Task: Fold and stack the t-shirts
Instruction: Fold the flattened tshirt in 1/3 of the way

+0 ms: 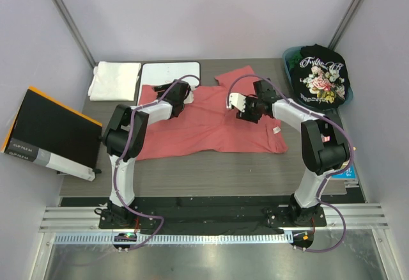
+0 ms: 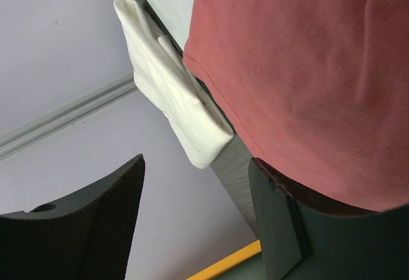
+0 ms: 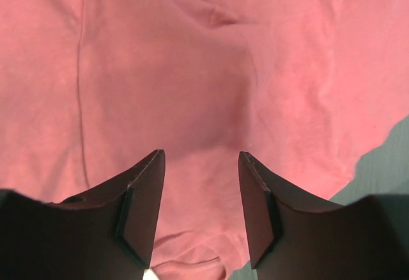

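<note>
Salmon-red shirt [image 1: 211, 123] lying spread flat mid-table [image 1: 211, 174], judged ready for folding. Left gripper [image 1: 185, 93] hovering at its far-left hem corner, jaws spread, pinching nothing. Right gripper [image 1: 235, 104] hanging over far-right shoulder, jaws spread, empty. White folded shirt [image 1: 115, 80] sitting at far-left corner, likely stack base. Black shirt [image 1: 319, 78] waiting at far-right corner.

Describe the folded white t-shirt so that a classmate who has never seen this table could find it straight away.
Start at the grey table and go to its far left corner. There, just left of the flat whiteboard, lies the white t-shirt. It is the only shirt folded into a neat soft pad; the salmon-red shirt lies spread out flat.
</note>
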{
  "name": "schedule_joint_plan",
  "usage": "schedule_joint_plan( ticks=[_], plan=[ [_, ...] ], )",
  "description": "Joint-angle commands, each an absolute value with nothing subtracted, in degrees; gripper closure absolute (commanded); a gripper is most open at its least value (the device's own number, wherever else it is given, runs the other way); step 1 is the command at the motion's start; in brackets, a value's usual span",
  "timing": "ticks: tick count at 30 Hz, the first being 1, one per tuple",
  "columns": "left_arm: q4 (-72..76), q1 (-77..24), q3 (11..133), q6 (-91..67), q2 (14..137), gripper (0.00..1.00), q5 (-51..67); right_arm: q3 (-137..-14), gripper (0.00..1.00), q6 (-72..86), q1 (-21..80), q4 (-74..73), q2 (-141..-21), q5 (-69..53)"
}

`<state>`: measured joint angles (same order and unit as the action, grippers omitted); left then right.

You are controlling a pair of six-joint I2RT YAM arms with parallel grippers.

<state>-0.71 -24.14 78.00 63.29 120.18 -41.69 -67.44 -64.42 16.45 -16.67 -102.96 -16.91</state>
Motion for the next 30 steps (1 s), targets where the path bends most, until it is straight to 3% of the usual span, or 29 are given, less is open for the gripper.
schedule_joint_plan(
  ticks=[1, 3, 9, 17, 20, 30],
  plan=[
    [0.09, -24.26, 79.80, 63.37, 119.97, 0.33, -42.01, -73.82, 0.47, -63.39, 15.30, -23.47, -102.56, -18.03],
    [0.09, -24.26, 79.72, 63.37, 119.97, 0.33, -42.01, -77.15, 0.52, -55.31, 14.77, -20.14, -105.01, -16.88],
    [0.09, -24.52, 79.63, 63.28, 119.97, 0.33, -42.10, -93.14, 0.51, -39.74, 13.10, -23.54, -113.37, -24.59],
    [0.09, -24.52, 78.49, 63.19, 119.27, 0.33, -42.54, -121.34, 0.49, -44.03, 14.15, -51.29, -132.97, -35.33],
    [0.09, -24.43, 77.61, 62.76, 118.92, 0.33, -42.54, -121.82, 0.51, -43.94, 14.41, -50.55, -134.21, -33.23],
    [0.09, -24.43, 77.52, 61.79, 119.62, 0.33, -42.89, -118.13, 0.84, -47.02, 14.85, -46.49, -133.24, -28.39]
  ],
)
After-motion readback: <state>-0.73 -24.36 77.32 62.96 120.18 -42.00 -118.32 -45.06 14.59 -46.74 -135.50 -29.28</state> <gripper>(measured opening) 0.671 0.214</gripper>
